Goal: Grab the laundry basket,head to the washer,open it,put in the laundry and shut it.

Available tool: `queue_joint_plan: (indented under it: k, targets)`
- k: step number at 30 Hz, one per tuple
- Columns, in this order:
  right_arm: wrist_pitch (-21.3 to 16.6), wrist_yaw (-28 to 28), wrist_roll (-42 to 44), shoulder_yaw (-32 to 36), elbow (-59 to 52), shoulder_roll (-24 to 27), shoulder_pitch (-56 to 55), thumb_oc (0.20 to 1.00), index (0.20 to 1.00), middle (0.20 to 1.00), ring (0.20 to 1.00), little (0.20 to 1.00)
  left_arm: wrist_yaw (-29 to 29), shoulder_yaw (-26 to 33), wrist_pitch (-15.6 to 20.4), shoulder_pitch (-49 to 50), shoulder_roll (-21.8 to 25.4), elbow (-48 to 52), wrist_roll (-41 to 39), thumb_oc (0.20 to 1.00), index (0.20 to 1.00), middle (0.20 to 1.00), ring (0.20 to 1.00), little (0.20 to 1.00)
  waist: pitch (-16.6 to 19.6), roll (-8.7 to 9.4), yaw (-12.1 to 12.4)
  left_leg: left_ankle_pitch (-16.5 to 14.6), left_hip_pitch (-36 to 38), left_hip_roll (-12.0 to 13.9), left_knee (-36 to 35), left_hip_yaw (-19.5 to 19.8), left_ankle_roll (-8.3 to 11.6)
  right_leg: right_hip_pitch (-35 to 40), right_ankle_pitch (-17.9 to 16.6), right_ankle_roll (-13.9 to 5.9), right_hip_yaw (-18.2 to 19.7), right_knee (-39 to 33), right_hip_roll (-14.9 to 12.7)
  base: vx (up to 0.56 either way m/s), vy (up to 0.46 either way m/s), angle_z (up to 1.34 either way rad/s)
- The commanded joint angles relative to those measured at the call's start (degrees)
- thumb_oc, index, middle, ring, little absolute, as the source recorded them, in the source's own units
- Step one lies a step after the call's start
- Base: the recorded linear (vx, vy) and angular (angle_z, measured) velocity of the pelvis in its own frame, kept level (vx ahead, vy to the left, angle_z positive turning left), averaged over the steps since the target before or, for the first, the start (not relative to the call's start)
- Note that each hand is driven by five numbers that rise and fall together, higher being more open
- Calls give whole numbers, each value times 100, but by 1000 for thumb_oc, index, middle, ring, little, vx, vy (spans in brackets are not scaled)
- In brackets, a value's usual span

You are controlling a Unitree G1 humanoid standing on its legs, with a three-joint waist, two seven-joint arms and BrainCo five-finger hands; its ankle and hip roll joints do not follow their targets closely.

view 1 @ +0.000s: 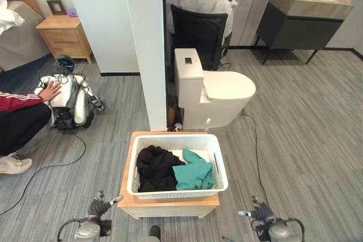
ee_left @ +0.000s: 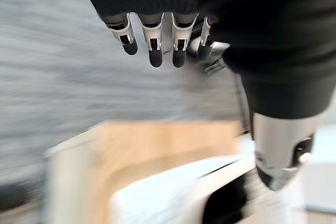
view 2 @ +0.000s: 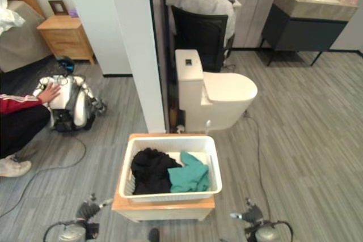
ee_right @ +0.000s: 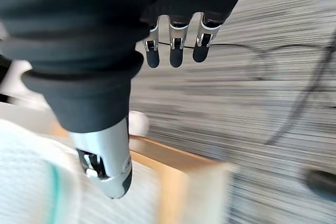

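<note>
I see the white laundry basket (view 1: 177, 169) sitting on a low wooden surface (view 1: 126, 169), right in front of me. A black cloth (view 1: 155, 167) and a green cloth (view 1: 194, 172) lie inside. My left hand (view 1: 101, 205) and right hand (view 1: 259, 212) hang beside it, fingers straight, holding nothing.

legible text: none you can read | checked: laundry basket (view 1: 177, 191), toilet (view 1: 212, 92), nightstand (view 1: 63, 35), picture frame (view 1: 56, 7) | labels, numbers, signs: none you can make out
</note>
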State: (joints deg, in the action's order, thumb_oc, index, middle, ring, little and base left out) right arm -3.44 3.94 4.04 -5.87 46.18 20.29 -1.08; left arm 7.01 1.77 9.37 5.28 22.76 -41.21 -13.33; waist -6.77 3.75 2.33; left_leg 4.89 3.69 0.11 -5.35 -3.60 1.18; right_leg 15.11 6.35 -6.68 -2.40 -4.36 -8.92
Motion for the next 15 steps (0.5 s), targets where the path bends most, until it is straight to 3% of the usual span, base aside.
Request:
queue_joint_plan:
  k: [1, 4, 7, 12, 13, 14, 15]
  targets:
    - [-35, 232, 278, 352, -308, 758, 175, 1000, 1000, 1000, 1000, 1000, 357, 345, -51, -122, 188, 312, 335, 1000, 1000, 1000, 1000, 1000, 110, -232, 127, -355, -28, 607, 354, 247, 294, -655, -552, 43, -12, 246, 80, 9, 67, 3]
    - [121, 253, 196, 514, -557, 992, 326, 1000, 1000, 1000, 1000, 1000, 321, 428, -326, -310, 338, 647, 415, 1000, 1000, 1000, 1000, 1000, 153, -262, 106, -341, 47, 577, 215, 229, 263, -661, -563, 18, -43, 227, 70, 24, 51, 2]
    - [195, 228, 266, 417, -332, 1214, 697, 1000, 1000, 1000, 1000, 1000, 173, 152, -454, -662, 489, 693, 464, 1000, 1000, 1000, 1000, 1000, 141, -283, 109, -375, 82, 551, 134, 242, 255, -655, -554, -21, -83, 189, 53, 1, 38, -1]
    - [403, 106, 209, -404, 482, 1497, 2006, 1000, 1000, 1000, 1000, 1000, -67, -925, -688, -1932, 511, -82, 222, 1000, 1000, 1000, 1000, 1000, -138, -328, 114, -273, -142, 539, 111, 251, 260, -887, -687, -79, -174, 114, 43, -92, 24, 5]
    - [392, 104, 213, -412, 510, 1501, 2045, 1000, 1000, 1000, 1000, 1000, -67, -925, -675, -1966, 508, -112, 216, 1000, 1000, 1000, 1000, 1000, -152, -333, 109, -273, -150, 540, 114, 254, 261, -895, -687, -79, -176, 119, 44, -294, 0, 11]
    - [517, 129, 15, -937, 748, 1468, 2853, 1000, 1000, 1000, 1000, 1000, -24, -1306, -770, -2781, 422, -683, 19, 1000, 1000, 1000, 1000, 1000, -437, -346, 96, -176, -415, 557, 142, 285, 278, -1159, -751, -81, -169, 164, 59, -203, -6, 8]
    - [516, 129, 16, -938, 750, 1468, 2855, 1000, 1000, 1000, 1000, 1000, -24, -1306, -769, -2783, 422, -685, 19, 1000, 1000, 1000, 1000, 1000, -438, -346, 95, -176, -417, 557, 142, 286, 278, -1161, -750, -81, -170, 165, 59, -319, -16, 5]
